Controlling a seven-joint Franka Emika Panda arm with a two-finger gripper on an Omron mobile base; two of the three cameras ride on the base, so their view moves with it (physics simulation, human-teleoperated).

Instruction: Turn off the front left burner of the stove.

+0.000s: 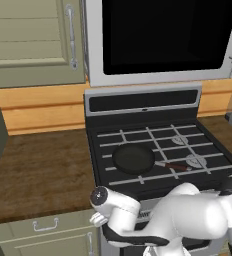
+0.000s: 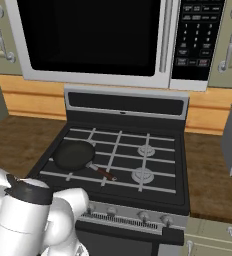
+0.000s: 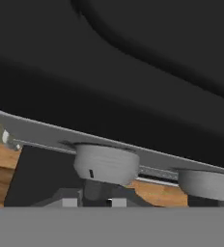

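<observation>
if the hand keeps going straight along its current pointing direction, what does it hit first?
Most likely the grey knob on the stove front, dead ahead of the hand and very close in the hand view. Exact gap unclear.

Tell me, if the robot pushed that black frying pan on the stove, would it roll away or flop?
Probably neither. The frying pan looks like a stiff, flat-bottomed dish, so it would likely slide or scrape over the pale grate bars rather than roll. A push on its long handle, off to one side, would probably swivel it. Resting across separate bars on the stove, it might catch or rock a little.
</observation>
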